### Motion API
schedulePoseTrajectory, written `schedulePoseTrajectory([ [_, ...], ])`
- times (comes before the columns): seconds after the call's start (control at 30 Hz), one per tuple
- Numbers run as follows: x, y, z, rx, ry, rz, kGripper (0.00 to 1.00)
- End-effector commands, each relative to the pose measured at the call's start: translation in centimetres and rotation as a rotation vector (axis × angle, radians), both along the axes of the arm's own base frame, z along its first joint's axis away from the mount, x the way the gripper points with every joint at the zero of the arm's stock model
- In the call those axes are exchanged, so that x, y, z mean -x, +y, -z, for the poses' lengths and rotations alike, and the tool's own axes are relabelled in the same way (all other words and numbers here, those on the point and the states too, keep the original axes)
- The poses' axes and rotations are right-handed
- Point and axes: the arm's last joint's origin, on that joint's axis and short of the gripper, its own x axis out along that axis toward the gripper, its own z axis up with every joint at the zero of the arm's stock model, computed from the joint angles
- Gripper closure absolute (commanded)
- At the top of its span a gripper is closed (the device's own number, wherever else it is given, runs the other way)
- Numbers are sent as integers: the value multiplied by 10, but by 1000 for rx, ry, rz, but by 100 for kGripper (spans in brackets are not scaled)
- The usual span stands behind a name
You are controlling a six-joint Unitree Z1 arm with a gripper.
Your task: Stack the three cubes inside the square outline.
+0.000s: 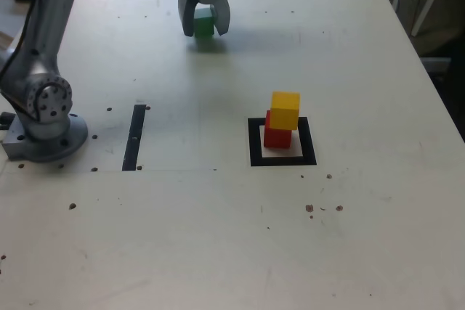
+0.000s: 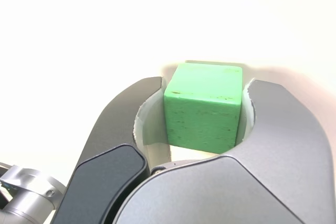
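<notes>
Arm base [image 1: 45, 125]: we are seeing the grey base sitting at the exterior view's left, well apart from the gripper and nearer the camera than it.

Black strip [image 1: 134, 136]: we are finding this narrow straight strip lying just beside the base, to the exterior view's left of the gripper and well nearer the camera.

Gripper [image 1: 205, 25]: we are watching it pointing down at the far part of the table, its two curved jaws standing one on each side of the green cube. In the wrist view the gripper [image 2: 205, 95] is around the cube; one jaw is lying against a cube face, but on the other side we cannot make out the contact clearly, so we cannot tell whether the grip is firm.

Green cube [image 1: 203, 23]: we are seeing it sitting between the jaws, with its shadow falling on the table right beneath it. In the wrist view the green cube [image 2: 205, 107] is filling the space between the jaws.

Square outline [image 1: 255, 147]: we are placing it to the exterior view's right of the gripper, well apart from it and nearer the camera.

Red cube [image 1: 277, 136]: we are seeing it resting on the pale centre inside the outline.

Yellow cube [image 1: 285, 109]: we are seeing it sitting on top of the red cube, slightly offset toward the exterior view's right.

Table [image 1: 218, 237]: we are looking at a pale surface with small dark specks.
</notes>
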Motion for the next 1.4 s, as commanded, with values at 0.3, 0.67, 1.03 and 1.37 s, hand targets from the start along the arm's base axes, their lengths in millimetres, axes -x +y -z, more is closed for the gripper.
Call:
schedulePoseTrajectory([
  [0.3,-31,-72,-56,-47,-98,136,80],
  [0.67,-62,-199,-102,-75,-137,313,80],
  [1.03,-74,-281,-108,-73,-142,421,80],
  [1.37,-82,-318,-97,-53,-129,472,80],
])
